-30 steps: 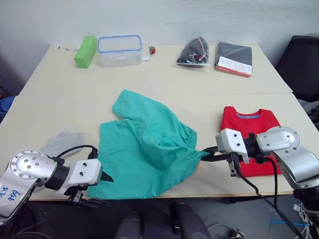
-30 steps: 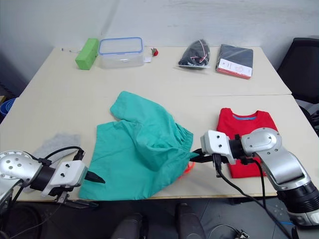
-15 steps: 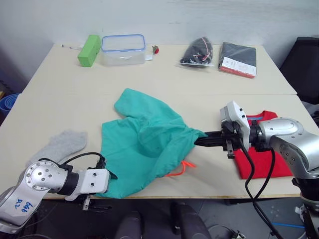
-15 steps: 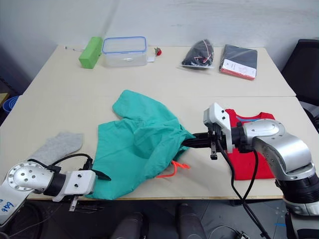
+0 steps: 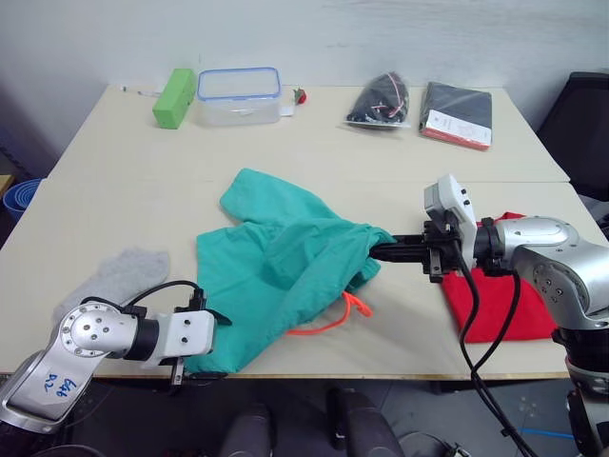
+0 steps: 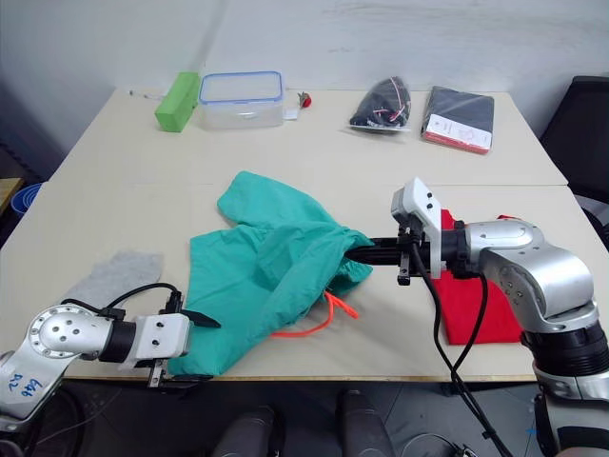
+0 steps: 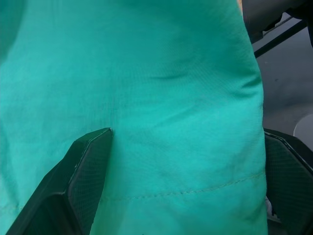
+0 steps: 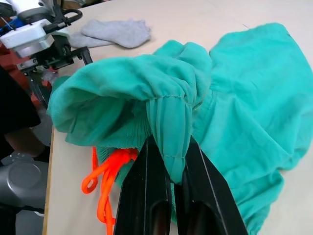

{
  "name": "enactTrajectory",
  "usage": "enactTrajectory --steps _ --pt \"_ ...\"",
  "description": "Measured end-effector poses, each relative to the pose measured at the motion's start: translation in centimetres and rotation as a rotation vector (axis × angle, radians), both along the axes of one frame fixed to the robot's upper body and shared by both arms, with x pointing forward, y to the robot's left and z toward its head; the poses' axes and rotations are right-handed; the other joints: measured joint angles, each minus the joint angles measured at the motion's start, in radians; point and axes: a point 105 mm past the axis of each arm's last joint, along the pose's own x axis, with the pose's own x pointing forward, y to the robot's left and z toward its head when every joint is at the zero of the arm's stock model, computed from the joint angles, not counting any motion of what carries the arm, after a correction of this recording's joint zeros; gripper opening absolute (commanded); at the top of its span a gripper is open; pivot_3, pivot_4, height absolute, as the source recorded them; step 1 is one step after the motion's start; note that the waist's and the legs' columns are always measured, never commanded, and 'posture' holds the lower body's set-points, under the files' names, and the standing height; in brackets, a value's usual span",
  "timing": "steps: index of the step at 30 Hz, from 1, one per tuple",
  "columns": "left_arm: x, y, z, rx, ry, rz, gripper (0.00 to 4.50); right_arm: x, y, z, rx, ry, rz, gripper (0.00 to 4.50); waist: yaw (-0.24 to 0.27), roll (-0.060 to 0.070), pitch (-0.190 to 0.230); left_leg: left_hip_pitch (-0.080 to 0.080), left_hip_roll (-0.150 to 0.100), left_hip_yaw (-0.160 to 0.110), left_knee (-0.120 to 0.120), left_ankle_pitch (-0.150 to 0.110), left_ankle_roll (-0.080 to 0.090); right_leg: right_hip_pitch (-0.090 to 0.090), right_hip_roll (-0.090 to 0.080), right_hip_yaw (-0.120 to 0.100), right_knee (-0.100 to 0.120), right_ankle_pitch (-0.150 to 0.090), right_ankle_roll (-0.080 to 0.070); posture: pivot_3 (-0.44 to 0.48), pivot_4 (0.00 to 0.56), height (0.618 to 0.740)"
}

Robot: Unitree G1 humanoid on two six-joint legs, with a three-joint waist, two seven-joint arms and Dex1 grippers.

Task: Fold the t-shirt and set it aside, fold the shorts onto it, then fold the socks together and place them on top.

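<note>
The teal shorts (image 5: 276, 276) lie crumpled in the middle of the table, and their orange drawstring (image 5: 328, 319) trails out toward the front edge. My right gripper (image 5: 376, 249) is shut on the gathered waistband and holds it lifted off the table; the right wrist view shows the cloth pinched between the fingers (image 8: 146, 186). At the front hem, my left gripper (image 5: 211, 335) is open, with the teal cloth (image 7: 171, 98) lying between its spread fingers (image 7: 90, 166). The folded red t-shirt (image 5: 504, 305) lies at the right, partly behind my right arm. The grey socks (image 5: 119, 276) lie flat at the left.
Along the back of the table stand a green box (image 5: 174, 96), a clear lidded container (image 5: 239, 95), a black bag (image 5: 384, 99) and a dark packet (image 5: 459, 112). A black chair (image 5: 585, 114) is at the far right. My left gripper is at the table's front edge (image 5: 381, 374).
My right gripper has raised the waistband and drawn it back from the front edge, and the orange drawstring has come into view. My left gripper has moved slightly right at the front hem.
</note>
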Motion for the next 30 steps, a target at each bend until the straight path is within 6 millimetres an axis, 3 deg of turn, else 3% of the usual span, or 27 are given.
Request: enactTrajectory --steps 7,15,18,24,30 --pt "0.1 0.2 0.0 -0.02 0.045 0.033 1.87 0.3 -0.2 -0.2 -0.001 -0.002 -0.015 0.0 -0.001 0.0 0.0 0.0 0.0 0.0 0.0 0.0 0.0 -0.001 0.0 -0.001 0.0 0.0 0.0 0.0 0.15 0.74" --pt "-1.0 0.0 0.5 -0.091 0.195 0.048 1.87 0.3 -0.2 -0.2 -0.001 0.001 -0.014 0.0 -0.003 0.0 0.0 -0.001 0.0 -0.001 -0.001 0.0 0.0 -0.002 0.0 -0.001 -0.001 0.0 0.0 0.0 0.15 0.74" --pt "-1.6 -0.4 1.0 -0.124 0.238 0.035 2.47 0.3 -0.2 -0.2 -0.001 0.0 -0.014 0.0 -0.003 0.0 0.0 -0.002 0.0 -0.001 -0.001 0.0 0.0 -0.002 0.0 -0.001 -0.002 0.0 0.0 0.0 0.15 0.74" --pt "-1.1 -0.2 1.2 -0.102 0.18 0.036 4.36 0.3 -0.2 -0.2 -0.001 0.0 -0.014 0.0 -0.003 0.0 0.0 -0.003 0.0 -0.001 -0.002 0.0 -0.001 -0.002 0.0 -0.002 -0.003 0.0 0.0 0.0 0.15 0.74" --pt "-0.9 0.6 0.5 -0.049 0.154 0.031 4.48 0.3 -0.2 -0.2 -0.001 0.0 -0.014 0.0 -0.003 0.0 0.0 -0.003 0.0 -0.001 -0.003 0.0 -0.001 -0.002 0.0 -0.002 -0.003 0.0 0.0 0.0 0.15 0.74"
